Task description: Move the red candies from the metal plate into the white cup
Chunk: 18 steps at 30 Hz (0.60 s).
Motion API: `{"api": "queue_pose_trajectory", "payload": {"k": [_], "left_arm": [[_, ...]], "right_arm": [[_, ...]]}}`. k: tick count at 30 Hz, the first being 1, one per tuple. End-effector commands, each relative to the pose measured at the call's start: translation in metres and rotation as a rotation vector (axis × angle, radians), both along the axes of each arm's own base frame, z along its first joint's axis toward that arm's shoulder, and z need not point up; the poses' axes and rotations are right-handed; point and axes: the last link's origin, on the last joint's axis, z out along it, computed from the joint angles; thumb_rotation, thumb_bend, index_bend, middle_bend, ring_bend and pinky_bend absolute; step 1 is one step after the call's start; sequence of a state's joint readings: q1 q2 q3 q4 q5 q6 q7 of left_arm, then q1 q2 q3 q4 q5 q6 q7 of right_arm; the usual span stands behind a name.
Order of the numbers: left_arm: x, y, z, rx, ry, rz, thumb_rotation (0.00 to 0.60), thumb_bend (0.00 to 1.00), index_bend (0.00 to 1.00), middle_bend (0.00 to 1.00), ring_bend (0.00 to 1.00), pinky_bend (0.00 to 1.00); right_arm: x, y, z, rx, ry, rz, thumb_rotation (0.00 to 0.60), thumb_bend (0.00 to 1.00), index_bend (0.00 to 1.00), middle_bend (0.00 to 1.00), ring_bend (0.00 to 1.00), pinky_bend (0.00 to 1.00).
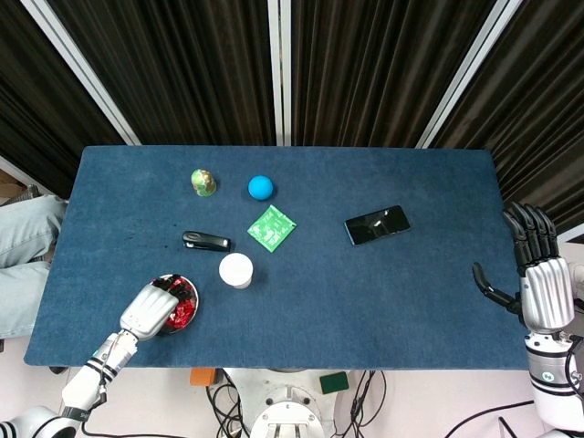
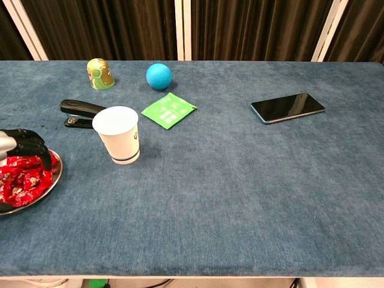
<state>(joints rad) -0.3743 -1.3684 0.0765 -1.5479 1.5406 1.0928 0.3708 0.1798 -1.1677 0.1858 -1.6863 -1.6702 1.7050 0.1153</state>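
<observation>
Near the tabletop's (image 1: pixel 383 292) front-left corner: metal plate (image 2: pixel 53 177) heaped with red candies (image 2: pixel 23 179), left hand (image 1: pixel 153 306) over them, fingers (image 2: pixel 31 144) curled down onto the pile; whether pinching any, cannot tell. Just beside, toward the middle: white cup (image 2: pixel 119 134), upright. Off the right edge: right hand (image 1: pixel 534 272), fingers spread, holding nothing.
</observation>
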Motion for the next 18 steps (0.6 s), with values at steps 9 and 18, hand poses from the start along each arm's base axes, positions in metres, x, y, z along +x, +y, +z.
{"api": "queue_pose_trajectory", "payload": {"k": [9,18], "left_arm": [[-0.0026,0.0024,-0.0026,0.012,0.02,-0.015,0.6,0.16,0.4,0.33,0.13,0.31],[-0.0044,0.0043,-0.0037,0.021,0.016,-0.007,0.6,0.24,0.44,0.4,0.13,0.31]], "right_arm": [[-0.0012,0.0,0.0003,-0.002,0.002,-0.008,0.6,0.36,0.0,0.0,0.0,0.0],[-0.0012,-0.0005,-0.001,0.002,0.006,-0.012,0.6,0.36,0.0,0.0,0.0,0.0]]}}
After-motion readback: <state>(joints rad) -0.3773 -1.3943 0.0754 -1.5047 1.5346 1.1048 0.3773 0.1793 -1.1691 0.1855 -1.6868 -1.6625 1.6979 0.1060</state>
